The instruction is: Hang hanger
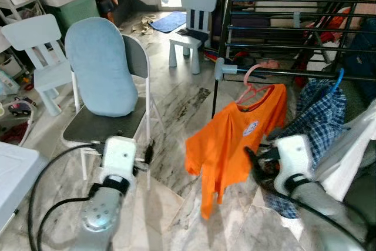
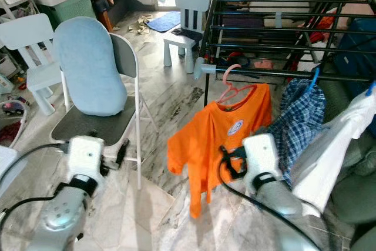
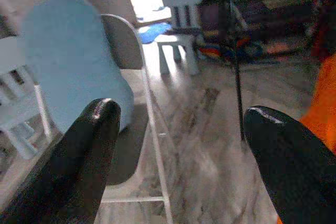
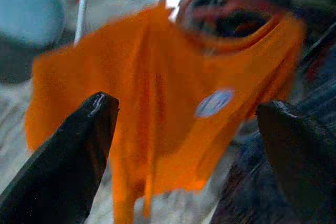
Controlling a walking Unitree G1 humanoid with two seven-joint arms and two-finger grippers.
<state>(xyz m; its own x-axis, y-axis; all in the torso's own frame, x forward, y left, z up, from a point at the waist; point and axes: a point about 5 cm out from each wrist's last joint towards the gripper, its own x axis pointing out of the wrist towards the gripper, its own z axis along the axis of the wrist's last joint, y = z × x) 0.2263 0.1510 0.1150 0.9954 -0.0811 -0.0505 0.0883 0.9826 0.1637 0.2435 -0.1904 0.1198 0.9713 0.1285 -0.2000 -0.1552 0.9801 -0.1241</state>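
Grey-veined marble tile floor (image 1: 176, 104), grey folding chair (image 1: 111, 124) with a pale blue cushion (image 1: 100, 66) propped on it, two small white children's chairs (image 1: 194, 24), blue mat (image 1: 167, 20) by a bright doorway, cluttered shelves at left

We've got both silver arms stretched forward, left black-fingered gripper (image 3: 178, 156) and right black-fingered gripper (image 4: 191, 156) spread wide, holding nothing.

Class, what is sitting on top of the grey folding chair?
A light blue cushion stands on the grey folding chair, leaning against its backrest. The cushion hides most of the backrest.
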